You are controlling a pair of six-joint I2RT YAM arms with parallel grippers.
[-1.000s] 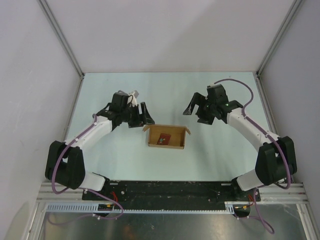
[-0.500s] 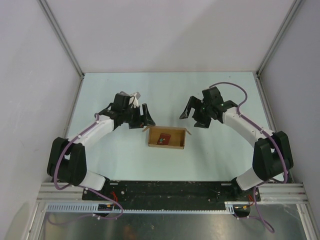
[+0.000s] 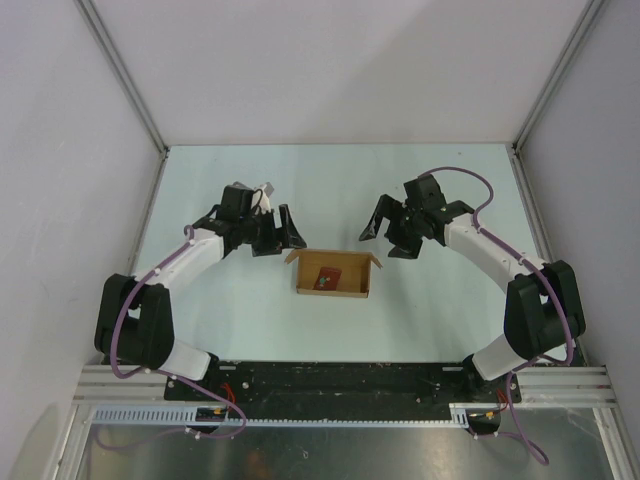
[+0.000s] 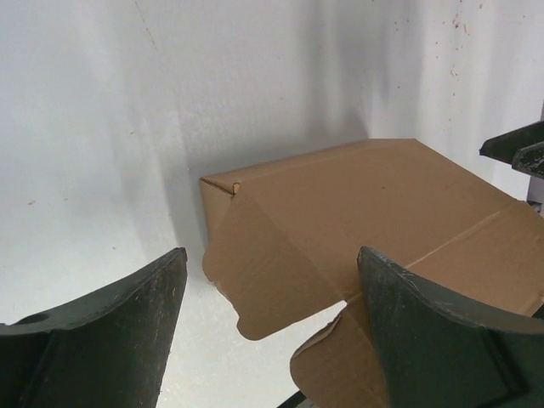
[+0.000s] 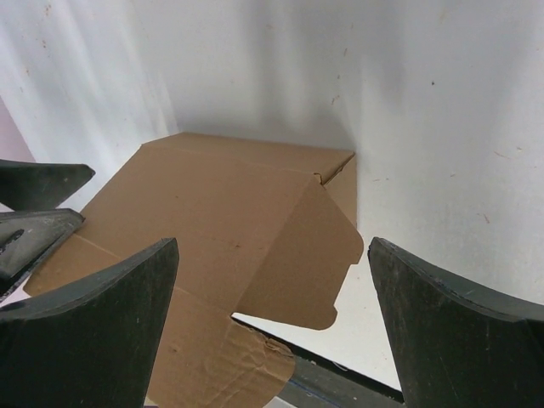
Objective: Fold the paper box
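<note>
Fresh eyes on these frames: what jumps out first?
The brown paper box sits mid-table with its top open, flaps sticking out at its two far corners and a small dark red item inside. The left gripper and right gripper flank it just beyond those corners, both open and holding nothing.
</note>
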